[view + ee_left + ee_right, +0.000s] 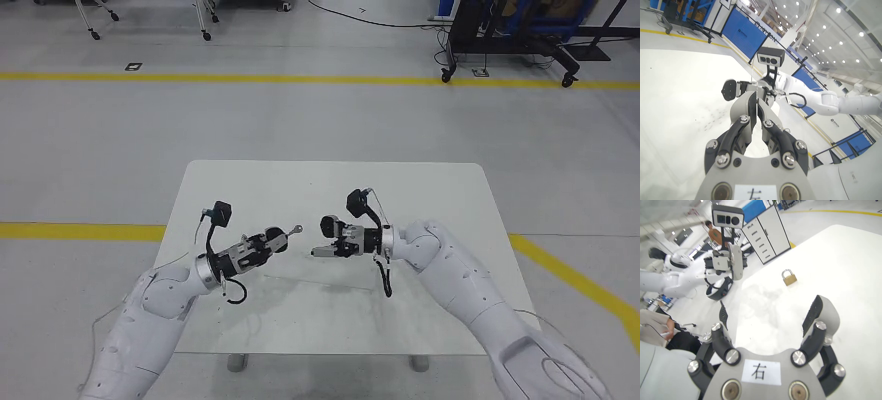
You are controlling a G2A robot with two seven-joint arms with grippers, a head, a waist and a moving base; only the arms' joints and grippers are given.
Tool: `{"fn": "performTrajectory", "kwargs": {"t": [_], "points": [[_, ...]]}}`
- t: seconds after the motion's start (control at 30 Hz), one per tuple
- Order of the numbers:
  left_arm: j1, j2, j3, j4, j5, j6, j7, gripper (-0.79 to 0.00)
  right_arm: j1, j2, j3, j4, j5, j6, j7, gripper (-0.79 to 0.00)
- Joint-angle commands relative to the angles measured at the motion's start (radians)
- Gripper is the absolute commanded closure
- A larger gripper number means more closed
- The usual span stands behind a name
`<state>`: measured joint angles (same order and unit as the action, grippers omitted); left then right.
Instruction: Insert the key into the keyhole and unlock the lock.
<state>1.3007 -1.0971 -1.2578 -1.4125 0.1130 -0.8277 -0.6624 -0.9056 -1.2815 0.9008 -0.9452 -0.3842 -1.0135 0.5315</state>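
My left gripper [755, 97] is shut on a thin silver key [757, 88], seen edge-on and sticking out past the fingertips. From the top view this gripper [276, 240] hovers over the white table [430, 190] left of centre, with the key [294, 231] pointing toward the other arm. My right gripper [768, 311] is open and holds nothing. It [322, 240] faces the left one across a short gap. A brass padlock [789, 277] with a silver shackle lies flat on the table ahead of the right gripper, apart from both grippers.
A white drawer cabinet [768, 237] stands on the floor beyond the table's edge. Wheeled racks [510, 40] stand far off past a yellow floor line [300, 78]. Both arms hang over the table's near half.
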Motion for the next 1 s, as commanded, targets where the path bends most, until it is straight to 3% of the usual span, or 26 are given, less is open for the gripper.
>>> {"fn": "performTrajectory", "kwargs": {"t": [0.0,0.07,0.13,0.23,0.27,0.3,0.47,0.87,0.97], "points": [[-0.008,0.002,0.006,-0.001,0.009,0.002,-0.027,0.000,-0.018,0.023,0.028,-0.052,0.035,0.001,0.066,-0.708],[-0.014,0.005,0.018,-0.005,0.015,-0.010,-0.060,0.000,-0.037,0.042,0.041,-0.105,0.087,0.001,0.137,-0.634],[-0.020,0.007,0.029,-0.006,0.030,-0.009,-0.088,0.000,-0.052,0.056,0.037,-0.151,0.144,0.001,0.213,-0.465],[-0.026,0.008,0.043,-0.008,0.038,0.006,-0.096,0.000,-0.057,0.069,0.034,-0.169,0.206,0.001,0.273,-0.453],[-0.028,0.009,0.045,-0.007,0.038,0.005,-0.100,0.000,-0.055,0.070,0.027,-0.169,0.213,0.006,0.281,-0.462],[-0.030,0.009,0.049,-0.007,0.038,0.001,-0.104,0.000,-0.053,0.071,0.018,-0.171,0.219,0.009,0.284,-0.526],[-0.036,0.011,0.067,-0.003,0.039,-0.008,-0.109,0.000,-0.037,0.070,-0.025,-0.164,0.251,0.012,0.287,-0.554],[-0.043,0.015,0.105,-0.011,0.078,-0.012,-0.093,0.000,0.000,0.073,-0.067,-0.131,0.278,0.010,0.284,-0.339],[-0.044,0.017,0.111,-0.012,0.083,-0.011,-0.090,0.000,0.003,0.074,-0.072,-0.126,0.282,0.013,0.283,-0.215]]}}
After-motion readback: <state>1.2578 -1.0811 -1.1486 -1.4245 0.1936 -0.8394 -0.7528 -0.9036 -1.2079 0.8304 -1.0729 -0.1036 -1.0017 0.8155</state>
